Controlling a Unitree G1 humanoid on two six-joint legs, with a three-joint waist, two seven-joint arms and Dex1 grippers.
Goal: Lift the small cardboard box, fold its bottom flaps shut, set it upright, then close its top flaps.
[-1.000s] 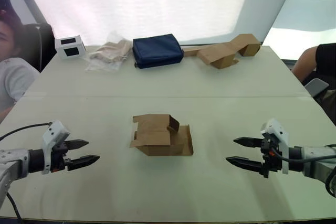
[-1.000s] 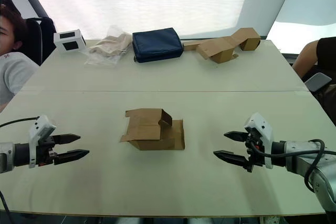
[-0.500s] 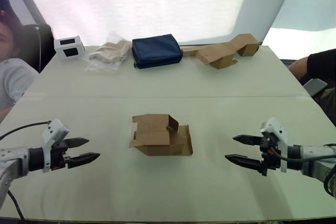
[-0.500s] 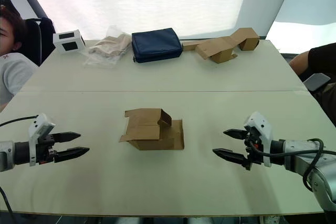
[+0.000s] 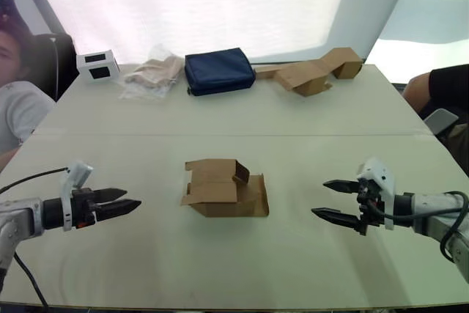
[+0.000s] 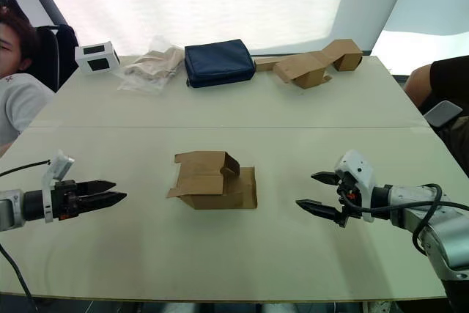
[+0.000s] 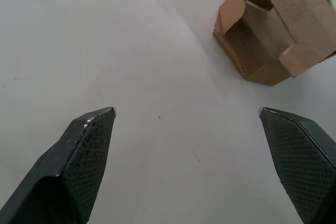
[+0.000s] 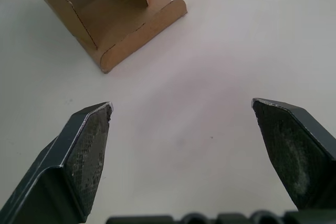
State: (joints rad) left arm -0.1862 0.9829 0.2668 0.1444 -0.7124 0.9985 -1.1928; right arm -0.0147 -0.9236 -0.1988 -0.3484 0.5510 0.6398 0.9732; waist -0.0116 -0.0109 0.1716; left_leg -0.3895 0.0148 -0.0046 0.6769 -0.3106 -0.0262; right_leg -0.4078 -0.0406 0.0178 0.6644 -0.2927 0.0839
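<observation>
The small cardboard box point(image 8: 100, 19) is cut off by the right wrist view's edge.

The small cardboard box point(image 6: 213, 181) lies on its side at the middle of the tabletop point(image 6: 293, 108), flaps loose. The left tool point(image 6: 102, 197) near the left edge and the right tool point(image 6: 316, 193) near the right edge both point at it, fingers parted. Along the far edge sit a white box point(image 6: 97, 56), plastic bag point(image 6: 152, 65), navy pouch point(image 6: 219, 62) and folded cardboard point(image 6: 315, 61)
</observation>
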